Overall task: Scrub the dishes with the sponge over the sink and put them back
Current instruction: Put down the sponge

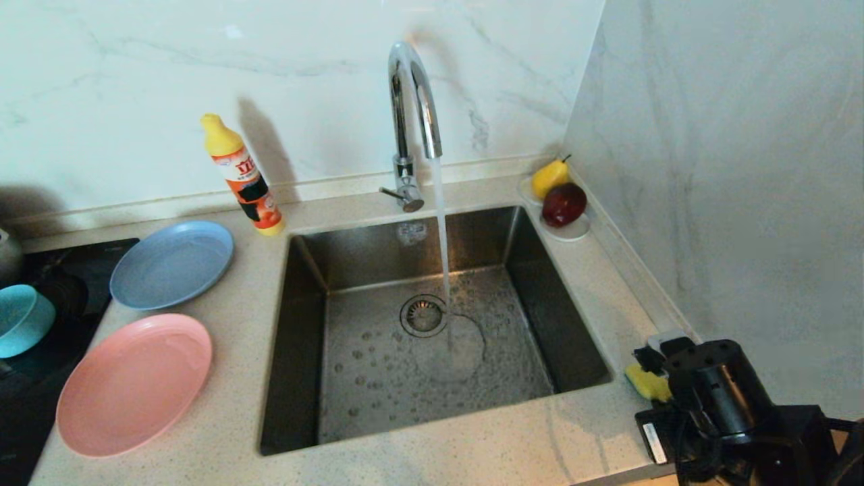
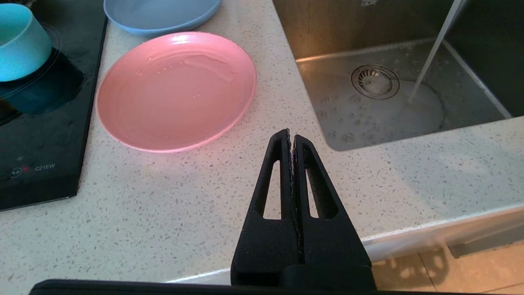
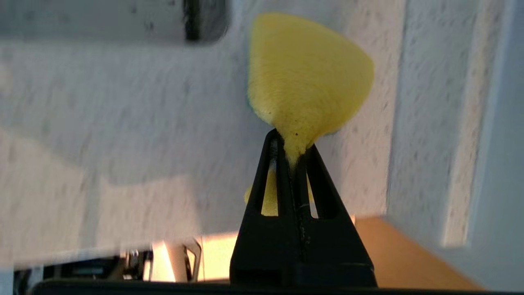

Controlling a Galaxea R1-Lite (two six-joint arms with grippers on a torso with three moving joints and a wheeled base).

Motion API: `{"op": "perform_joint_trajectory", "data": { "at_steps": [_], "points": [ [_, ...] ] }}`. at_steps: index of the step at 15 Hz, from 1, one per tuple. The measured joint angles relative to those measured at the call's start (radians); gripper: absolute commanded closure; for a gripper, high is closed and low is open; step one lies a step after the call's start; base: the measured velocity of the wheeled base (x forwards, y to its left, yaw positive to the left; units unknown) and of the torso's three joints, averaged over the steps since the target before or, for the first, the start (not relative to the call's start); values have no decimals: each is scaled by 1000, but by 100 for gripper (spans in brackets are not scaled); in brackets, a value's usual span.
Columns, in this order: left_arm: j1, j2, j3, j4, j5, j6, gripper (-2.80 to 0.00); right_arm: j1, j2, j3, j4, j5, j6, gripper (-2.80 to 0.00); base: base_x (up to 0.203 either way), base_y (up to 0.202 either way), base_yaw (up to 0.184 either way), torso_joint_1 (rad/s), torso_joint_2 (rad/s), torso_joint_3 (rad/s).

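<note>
At the counter's near-right edge (image 1: pixel 594 432), the right gripper (image 3: pixel 291 149) pinches the sponge (image 3: pixel 307 82), apparently clear of the sink (image 1: pixel 574 324).

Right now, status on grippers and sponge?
Right gripper shut on sponge, right of sink. Left gripper shut, empty, near pink plate. Tap running.

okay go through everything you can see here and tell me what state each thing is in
Tap: running.
Sink: wet, no dishes inside.
Pink plate: on counter, wet.
Blue plate: on counter.
Bowl: on the stovetop.
Sponge: pinched by right gripper.
Left gripper: shut, empty.
</note>
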Motion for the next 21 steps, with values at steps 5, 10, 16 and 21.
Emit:
{"op": "perform_joint_trajectory", "data": {
  "at_steps": [5,10,16,21],
  "points": [
    [0,0,0,0,0,0,0,-31,41,-65,-2,1,0,0,0,0,0,0,0,0],
    [0,0,0,0,0,0,0,-70,100,-122,-36,1,-16,0,0,0,0,0,0,0],
    [0,1,0,0,0,0,0,-93,125,-136,-56,4,-42,-82,0,0,0,0,0,0],
    [0,1,0,0,0,0,0,-87,123,-140,-57,2,-43,-280,0,0,0,0,0,0]
  ]
}}
